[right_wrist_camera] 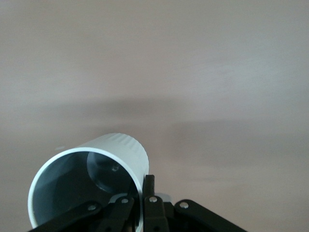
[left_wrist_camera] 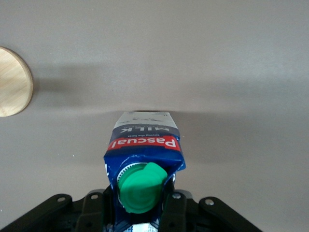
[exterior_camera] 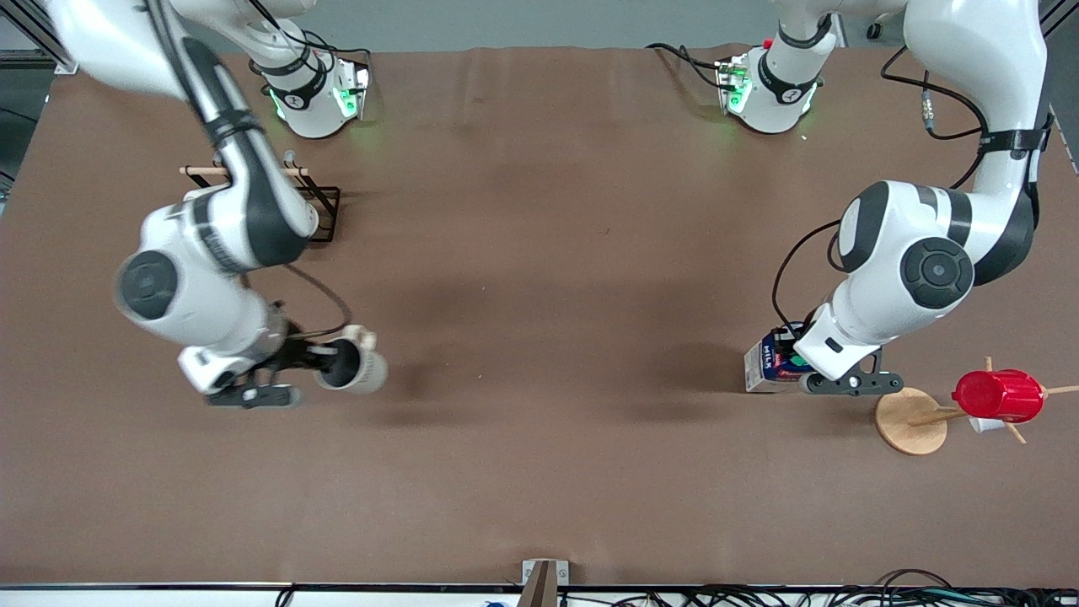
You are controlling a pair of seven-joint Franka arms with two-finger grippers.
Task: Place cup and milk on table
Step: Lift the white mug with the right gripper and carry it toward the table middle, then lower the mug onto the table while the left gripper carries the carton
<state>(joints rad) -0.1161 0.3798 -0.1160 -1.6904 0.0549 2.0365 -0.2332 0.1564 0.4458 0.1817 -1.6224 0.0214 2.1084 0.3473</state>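
The cup is cream-white with a grey inside. It hangs about upright over the table, toward the right arm's end. My right gripper is shut on its rim, one finger inside and one outside. In the right wrist view the cup fills the space at the gripper. The milk, a blue and white carton with a green cap, stands upright at or just above the table. My left gripper is shut on its top. The left wrist view shows the milk between the gripper's fingers.
A round wooden disc base with pegs stands next to the milk, nearer the front camera, and carries a red ribbed cup. It also shows in the left wrist view. A black wire rack with a wooden rod stands near the right arm's base.
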